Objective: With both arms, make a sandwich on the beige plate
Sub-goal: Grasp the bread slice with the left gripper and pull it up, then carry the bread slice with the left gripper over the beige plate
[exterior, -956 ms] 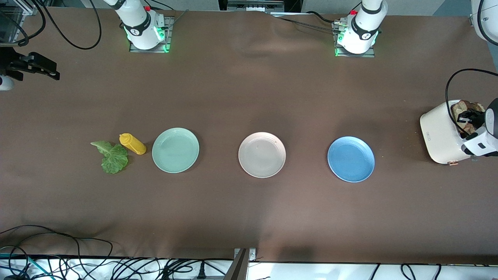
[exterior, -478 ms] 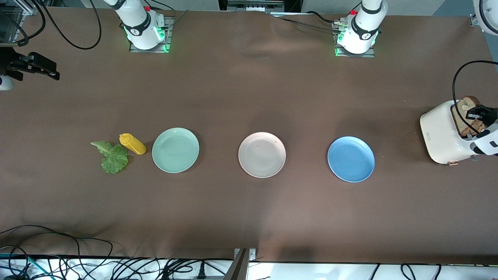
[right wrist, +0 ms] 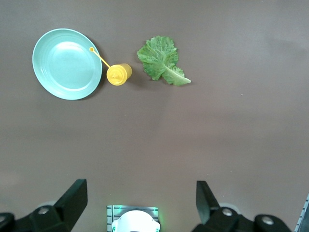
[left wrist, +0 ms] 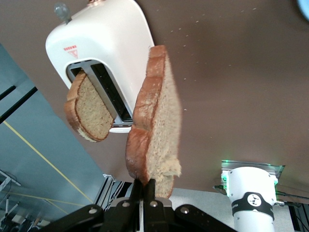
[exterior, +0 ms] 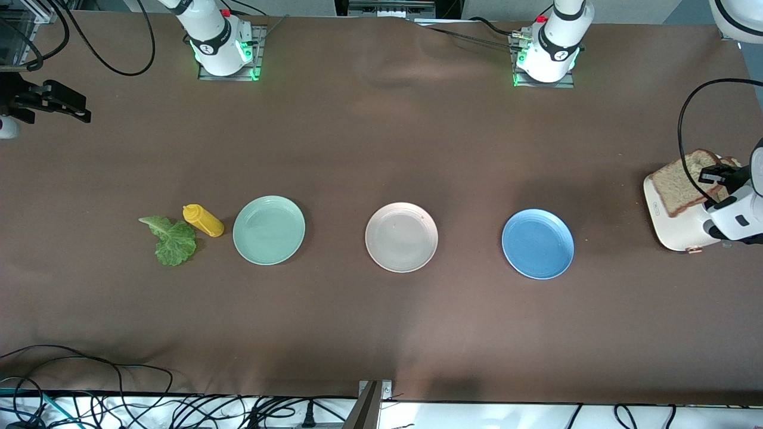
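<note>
My left gripper (left wrist: 144, 182) is shut on the lower edge of a brown bread slice (left wrist: 154, 116), which hangs in the air over the white toaster (exterior: 667, 229) at the left arm's end of the table. In the front view that bread slice (exterior: 679, 187) covers the toaster's top. A second slice (left wrist: 89, 113) sticks out of a toaster slot. The beige plate (exterior: 401, 237) lies bare at mid-table. A green lettuce leaf (exterior: 173, 241) lies at the right arm's end. My right gripper (right wrist: 140, 193) waits open and high over the table, holding nothing.
A mint-green plate (exterior: 269, 230) and a blue plate (exterior: 537, 243) flank the beige plate in one row. A yellow squeeze bottle (exterior: 204, 220) lies between the lettuce and the mint-green plate. Cables run along the table edge nearest the front camera.
My left gripper has drawn the bread slice up out of the toaster slot, and the slice now hangs over the toaster with its face showing. The right arm has not moved.
</note>
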You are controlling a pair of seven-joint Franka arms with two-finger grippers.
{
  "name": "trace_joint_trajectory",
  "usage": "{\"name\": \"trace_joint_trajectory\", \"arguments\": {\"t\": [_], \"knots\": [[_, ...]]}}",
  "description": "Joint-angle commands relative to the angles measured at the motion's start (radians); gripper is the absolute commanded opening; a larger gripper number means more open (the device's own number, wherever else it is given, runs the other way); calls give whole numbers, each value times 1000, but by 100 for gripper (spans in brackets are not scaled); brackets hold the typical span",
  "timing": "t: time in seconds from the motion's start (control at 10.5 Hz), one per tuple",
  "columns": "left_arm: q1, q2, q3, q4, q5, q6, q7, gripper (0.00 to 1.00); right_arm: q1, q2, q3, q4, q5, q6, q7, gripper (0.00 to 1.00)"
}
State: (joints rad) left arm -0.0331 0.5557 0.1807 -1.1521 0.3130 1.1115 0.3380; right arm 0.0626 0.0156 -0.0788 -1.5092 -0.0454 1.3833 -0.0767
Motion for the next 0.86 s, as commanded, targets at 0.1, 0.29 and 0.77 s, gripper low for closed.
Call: {"name": "trace_joint_trajectory", "arguments": {"t": [0.1, 0.29, 0.77], "knots": [[-71, 0, 12, 40, -185, -33, -179, 0, -4, 1, 4, 20, -7, -13, 11, 100], [-106, 7, 14, 40, -387, -16, -426, 0, -4, 1, 4, 20, -7, -13, 11, 100], [-252, 46, 14, 23, -662, 200, -813, 0, -4, 1, 1, 20, -8, -13, 11, 100]]}}
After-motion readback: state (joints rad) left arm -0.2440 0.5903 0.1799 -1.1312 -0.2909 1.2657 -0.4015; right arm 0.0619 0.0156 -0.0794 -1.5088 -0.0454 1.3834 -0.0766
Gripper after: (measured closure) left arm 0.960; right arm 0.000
